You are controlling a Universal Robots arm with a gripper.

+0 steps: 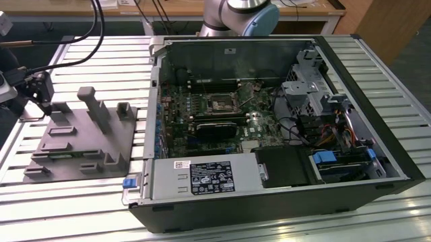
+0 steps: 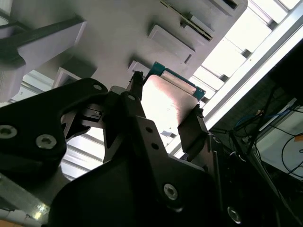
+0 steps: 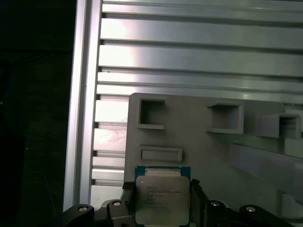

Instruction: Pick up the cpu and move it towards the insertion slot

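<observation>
Gripping confirmed: small flat square cpu, silver lid on a green board, sits clamped by two opposite edges between the black gripper's closed jaws, over the grey plastic fixture plate. Pick looks done. Transfer is left, judging by the square bracket-framed insertion slot lying well apart inside the open black computer case. Lid print and white-on-black power-supply label: not legible

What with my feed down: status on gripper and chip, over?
Gripper shut on chip, at the grey fixture plate. Socket inside the open case, apart. Case wall stands between.
</observation>
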